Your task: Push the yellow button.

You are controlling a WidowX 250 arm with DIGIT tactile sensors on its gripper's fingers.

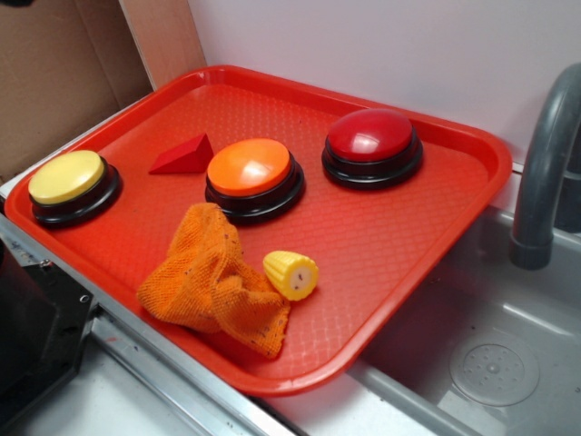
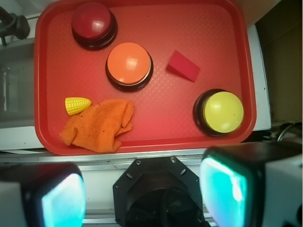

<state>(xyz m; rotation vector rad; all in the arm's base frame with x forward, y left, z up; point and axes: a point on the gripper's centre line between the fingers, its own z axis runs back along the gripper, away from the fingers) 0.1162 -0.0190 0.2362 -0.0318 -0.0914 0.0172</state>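
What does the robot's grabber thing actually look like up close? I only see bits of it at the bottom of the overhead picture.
In the wrist view, the gripper shows as two chunky blurred fingers in black and grey, their inner faces glowing teal. Between them sits a black, roughly octagonal mount with small screws and a round opening. A thin cable loops at the right edge. No markings are legible.

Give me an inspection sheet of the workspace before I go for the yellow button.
Surface: red tray on a counter beside a grey sink.
Job's things: yellow button at a tray corner, untouched, nothing on it.
Clutter: orange button, red button, red wedge block, toy corn touching the crumpled orange cloth.
Hand: hand open, pads spread, off the tray's near edge, holding nothing.
Cables: one dark cable just past the tray's corner, beyond the yellow button.
Surroundings: grey faucet, white wall, cardboard.
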